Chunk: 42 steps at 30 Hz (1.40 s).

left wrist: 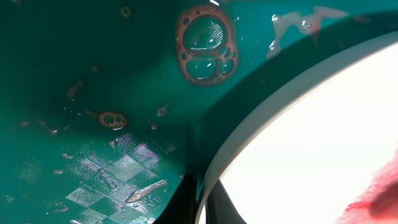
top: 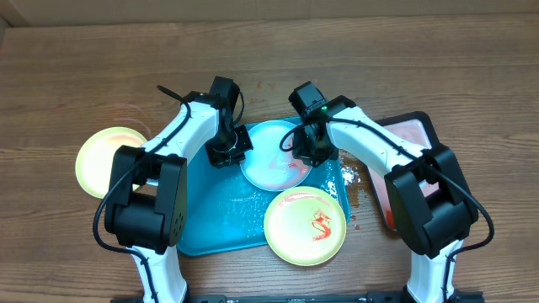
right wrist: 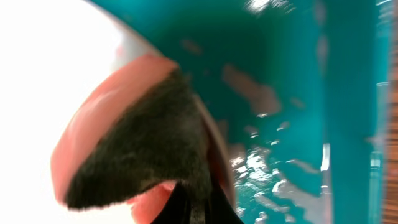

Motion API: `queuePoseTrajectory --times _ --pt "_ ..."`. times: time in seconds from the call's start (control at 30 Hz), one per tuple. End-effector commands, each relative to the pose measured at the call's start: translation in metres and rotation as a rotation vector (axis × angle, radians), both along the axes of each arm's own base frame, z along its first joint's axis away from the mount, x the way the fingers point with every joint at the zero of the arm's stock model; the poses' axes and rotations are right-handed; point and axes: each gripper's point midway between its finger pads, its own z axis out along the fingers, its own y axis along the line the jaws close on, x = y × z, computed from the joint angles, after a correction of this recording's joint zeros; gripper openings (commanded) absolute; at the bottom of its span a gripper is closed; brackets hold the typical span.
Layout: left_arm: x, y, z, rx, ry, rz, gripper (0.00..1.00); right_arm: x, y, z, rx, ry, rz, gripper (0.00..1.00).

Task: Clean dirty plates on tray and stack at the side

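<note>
Both wrist views were very close, the right one blurred. Left gripper (top: 226,153) was clenched at the rim of the light blue round plastic plate (top: 271,164); whether it pinched the rim was unclear. Right gripper (right wrist: 193,210) was clamped on a pink-and-dark fuzzy pad (right wrist: 149,149) against that plate. Three plates counted: the blue one at upper centre and a sauce-smeared pale yellow-green plate (top: 305,225) at lower right sat on the turquoise rectangular plastic tray (top: 215,215). A second yellow-green plate (top: 99,160) lay on the brown wood-grain worktop (top: 76,59) at left, partly behind the arm.

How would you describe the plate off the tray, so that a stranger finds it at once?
Start at the turquoise tray in the middle. Left of it, on bare wood, lies a pale yellow-green plate. Its twin and the blue plate sit on the tray.
</note>
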Motion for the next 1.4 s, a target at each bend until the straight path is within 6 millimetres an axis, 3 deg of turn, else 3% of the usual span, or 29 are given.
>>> queuePoseTrajectory --times 0.0,0.33,0.57,0.8,0.93,0.97,1.17,1.37 --pt "-0.015 0.026 -0.035 0.144 0.078 0.033 0.05 -0.023 0.031 0.002 0.137 0.084 0.087 0.04" --pt "-0.017 0.027 -0.034 0.147 0.087 0.032 0.05 -0.052 0.08 -0.021 0.178 0.126 0.168 0.04" --pt "-0.018 0.027 -0.034 0.148 0.089 0.032 0.04 -0.029 0.099 -0.023 0.24 0.03 0.153 0.04" --pt "-0.018 0.027 -0.034 0.148 0.089 0.032 0.04 0.026 0.073 -0.023 0.094 -0.194 0.038 0.04" --pt "-0.017 0.027 -0.034 0.148 0.088 0.032 0.04 0.047 0.039 -0.023 -0.075 -0.297 -0.016 0.04" --pt "-0.017 0.027 -0.034 0.148 0.088 0.032 0.05 0.053 0.022 -0.023 -0.15 -0.324 -0.036 0.04" --pt "-0.018 0.027 -0.034 0.148 0.089 0.032 0.04 0.048 -0.023 -0.025 -0.32 -0.286 -0.019 0.04" --pt "-0.017 0.027 -0.034 0.148 0.088 0.034 0.05 0.016 -0.053 -0.03 -0.428 -0.14 0.005 0.04"
